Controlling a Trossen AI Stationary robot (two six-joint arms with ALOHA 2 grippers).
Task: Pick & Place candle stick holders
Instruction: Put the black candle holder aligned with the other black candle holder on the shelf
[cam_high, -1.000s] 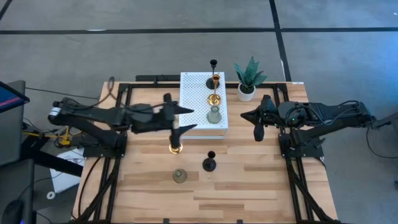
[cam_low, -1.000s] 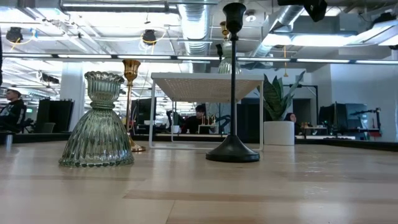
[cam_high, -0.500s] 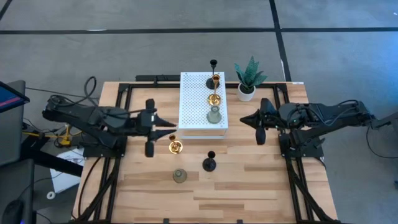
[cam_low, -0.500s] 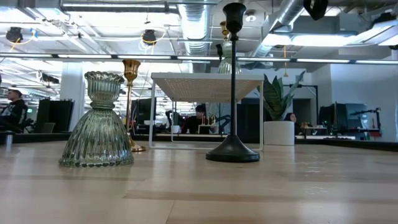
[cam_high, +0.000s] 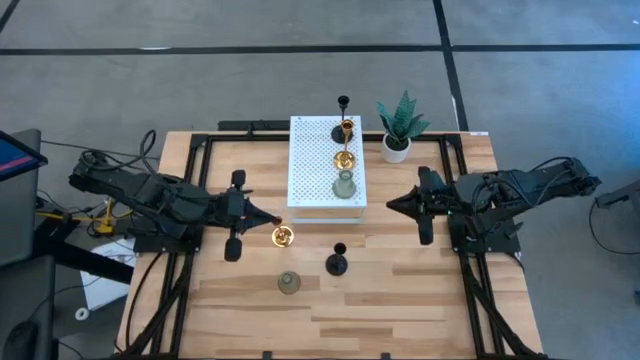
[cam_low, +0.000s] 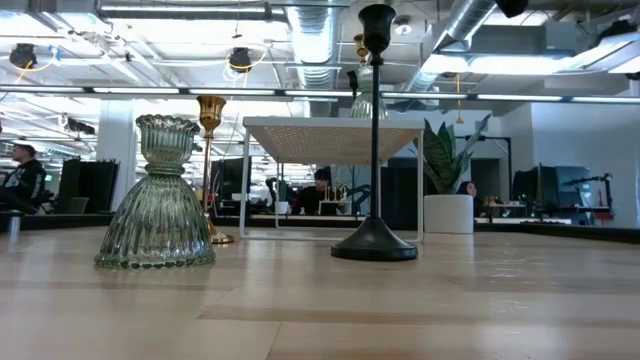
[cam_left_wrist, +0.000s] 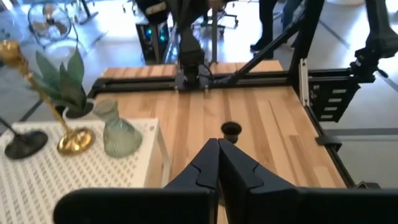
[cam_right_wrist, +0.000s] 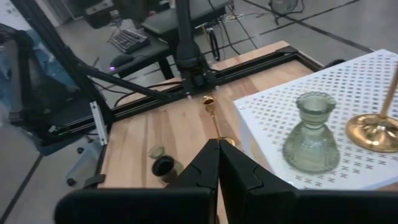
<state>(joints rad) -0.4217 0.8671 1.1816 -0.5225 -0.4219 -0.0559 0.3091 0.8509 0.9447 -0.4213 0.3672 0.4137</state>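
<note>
left gripper (cam_high: 268, 221) fingers together in the air, well above gold holder (cam_high: 283, 236) on table (cam_high: 400, 300), right gripper (cam_high: 392, 206) fingers together, holding nothing

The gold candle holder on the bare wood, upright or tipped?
Upright: the gold candle holder stands on its round base in the low view, stem vertical.

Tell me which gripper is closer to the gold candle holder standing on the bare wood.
Left. The left gripper, shut, is high in the air, above the gold holder, on its outer side. The right gripper, also shut, is well off, past the white perforated stand.
</note>
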